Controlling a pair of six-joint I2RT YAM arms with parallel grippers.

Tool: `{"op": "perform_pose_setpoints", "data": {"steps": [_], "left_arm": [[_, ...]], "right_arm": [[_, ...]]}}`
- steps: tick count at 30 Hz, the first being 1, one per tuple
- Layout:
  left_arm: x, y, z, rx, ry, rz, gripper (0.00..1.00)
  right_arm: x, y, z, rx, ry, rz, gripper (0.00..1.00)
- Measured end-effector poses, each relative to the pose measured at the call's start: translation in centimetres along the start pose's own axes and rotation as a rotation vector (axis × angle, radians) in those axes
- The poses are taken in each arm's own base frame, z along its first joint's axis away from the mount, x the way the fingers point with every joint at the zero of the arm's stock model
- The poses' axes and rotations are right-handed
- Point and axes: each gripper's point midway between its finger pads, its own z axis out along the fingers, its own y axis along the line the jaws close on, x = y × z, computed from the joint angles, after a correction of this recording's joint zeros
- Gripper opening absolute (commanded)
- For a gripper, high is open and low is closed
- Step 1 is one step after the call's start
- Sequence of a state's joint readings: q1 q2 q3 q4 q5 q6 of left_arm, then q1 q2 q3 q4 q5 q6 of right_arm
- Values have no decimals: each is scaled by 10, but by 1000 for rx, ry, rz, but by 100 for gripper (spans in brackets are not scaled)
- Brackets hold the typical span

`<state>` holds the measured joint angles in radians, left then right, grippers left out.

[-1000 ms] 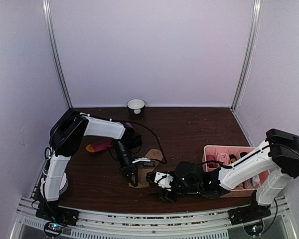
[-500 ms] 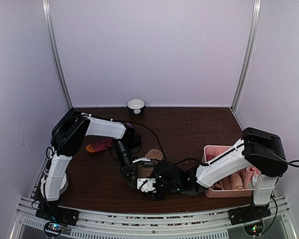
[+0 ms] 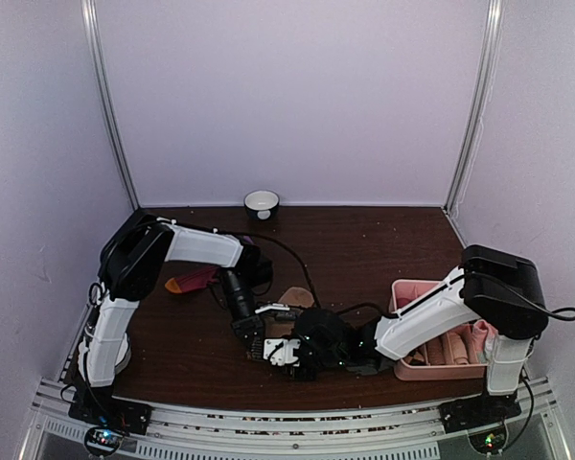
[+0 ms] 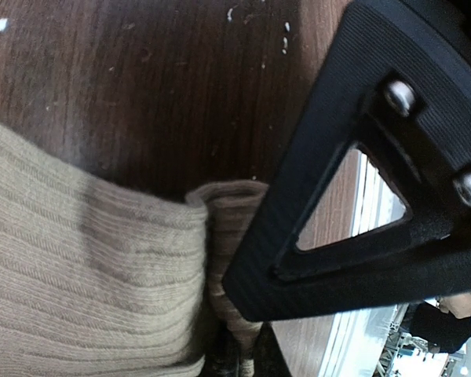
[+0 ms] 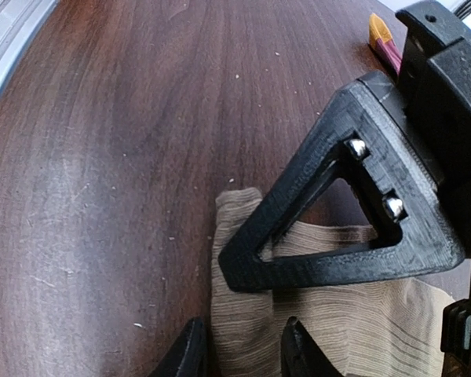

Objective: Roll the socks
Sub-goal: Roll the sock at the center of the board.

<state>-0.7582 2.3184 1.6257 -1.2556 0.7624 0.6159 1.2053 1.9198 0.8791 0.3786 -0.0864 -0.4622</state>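
The tan sock (image 3: 293,299) lies flat on the table, its near end folded into a small roll (image 5: 247,314). My left gripper (image 3: 254,337) is shut on that roll, which runs down between its tips (image 4: 247,365). My right gripper (image 3: 289,356) meets it from the right. Its fingertips (image 5: 192,349) stand on either side of the roll, and the right gripper (image 5: 243,353) is closing on it. Each wrist view is crossed by the other gripper's black triangular finger (image 5: 298,188) (image 4: 302,181). The dark red sock (image 3: 194,281) lies apart at the left, its orange tip (image 5: 379,35) showing.
A pink divided tray (image 3: 407,287) with small rolled socks stands at the right, against the right arm. A white bowl (image 3: 262,202) sits at the back wall. The table's near edge and metal rail (image 4: 369,236) run just in front of the grippers.
The right gripper moved a little left to the tan sock's near end, and its jaws narrowed onto the roll. The left gripper stayed shut in place.
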Motion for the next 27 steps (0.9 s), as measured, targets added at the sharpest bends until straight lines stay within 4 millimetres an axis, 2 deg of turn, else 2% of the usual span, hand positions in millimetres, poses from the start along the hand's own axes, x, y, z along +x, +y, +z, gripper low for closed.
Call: {"op": "perform_pose_setpoints", "data": {"steps": [2,4,6,8,13,15,18,21,22,23,24,27], "left_arm": [[0,0,0,1,1,-1,0],[0,0,0,1,1,1,0],[0,0,0,1,1,3,8],[0,0,0,-1,2,6,16],[0,-2,-4,-7,-4,6,28],[-1,-1,-10,-35,-20,20,37],[3,2,-28,-128,-62,60,43],[8,0,-57,-276,-137,129,51],[9,-3,-67,-330,-166,158,60],[9,-8,-78,-384,-196,189,87],[8,-12,-87,-431,-221,223,96],[-2,-19,-111,-559,-296,280,98]], "right_arm": [[1,-2,0,1,2,7,22],[3,-2,1,-7,4,20,11],[4,1,1,-27,6,35,0],[4,2,1,-41,3,40,0],[3,1,1,-68,-3,91,0],[3,1,1,-86,-4,128,0],[5,-4,1,-128,-5,214,0],[8,-9,-1,-174,1,313,0],[9,-11,-1,-192,1,348,0],[11,-12,-2,-209,2,383,0],[12,-13,-3,-227,3,414,0],[14,-14,-4,-275,2,494,0]]}}
